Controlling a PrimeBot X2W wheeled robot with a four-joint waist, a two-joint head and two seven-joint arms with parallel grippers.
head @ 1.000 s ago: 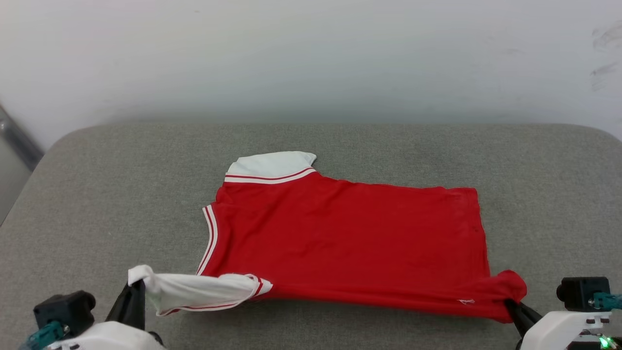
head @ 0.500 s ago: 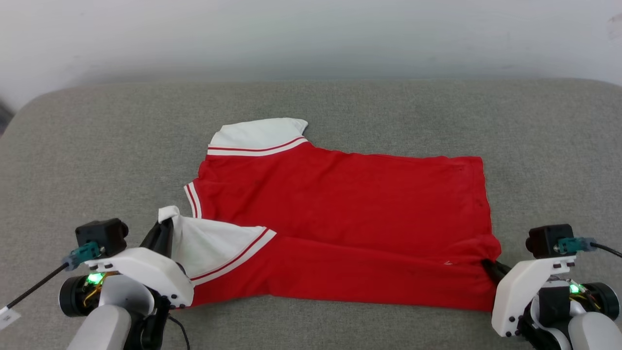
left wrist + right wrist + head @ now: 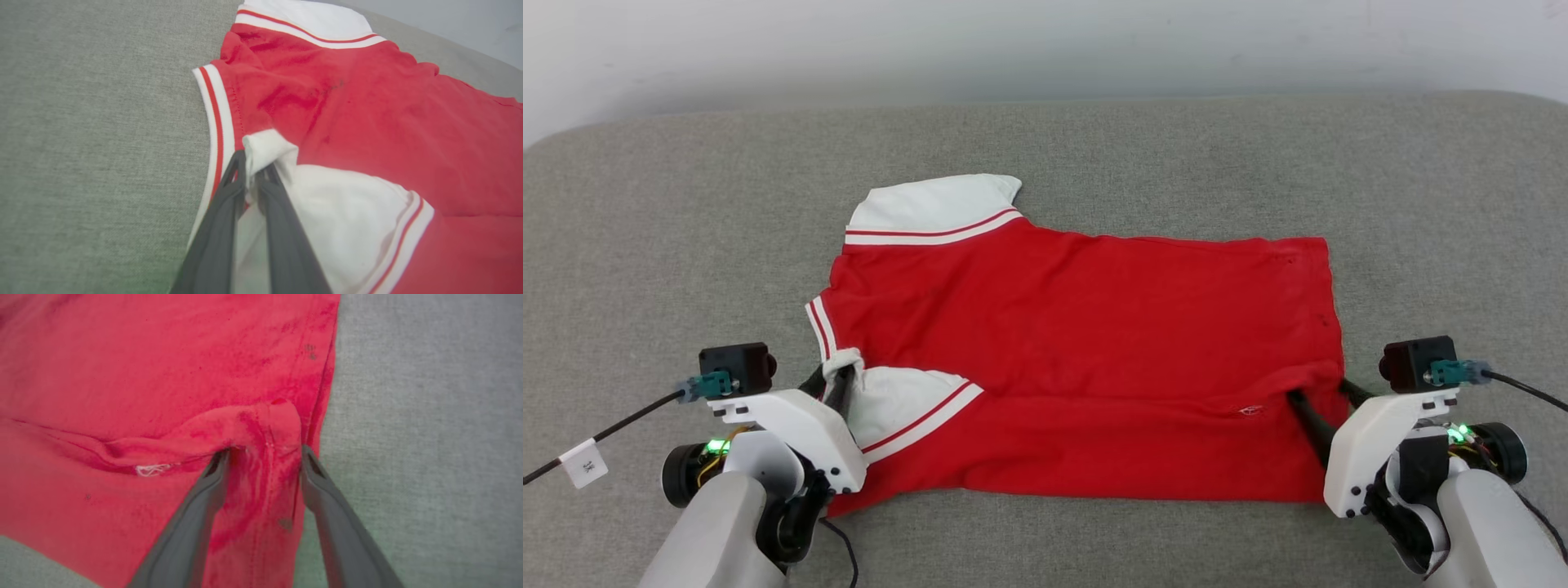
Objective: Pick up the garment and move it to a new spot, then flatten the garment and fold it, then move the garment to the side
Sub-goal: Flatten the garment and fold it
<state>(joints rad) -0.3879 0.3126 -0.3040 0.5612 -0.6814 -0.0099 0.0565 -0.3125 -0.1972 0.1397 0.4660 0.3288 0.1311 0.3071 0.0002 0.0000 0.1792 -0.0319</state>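
Two arms reach our garment (image 3: 1094, 327), which lies flat on the grey table (image 3: 645, 245).
We see the left gripper (image 3: 833, 377) pinching the white sleeve (image 3: 327, 204) (folded inward); the right gripper (image 3: 1321, 392) gapes astride the hem (image 3: 278, 428).

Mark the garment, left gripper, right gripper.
garment (image 3: 1094, 327): head view, middle of the red body.
left gripper (image 3: 253, 169): left wrist view, midway between fingertips, on white sleeve.
right gripper (image 3: 264, 453): right wrist view, midway between fingertips, on red hem.

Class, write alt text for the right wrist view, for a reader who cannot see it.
The right tool, its two dark fingers apart, straddles a raised bunch at the hem of the red garment. The grey fabric surface under it shows at the right.
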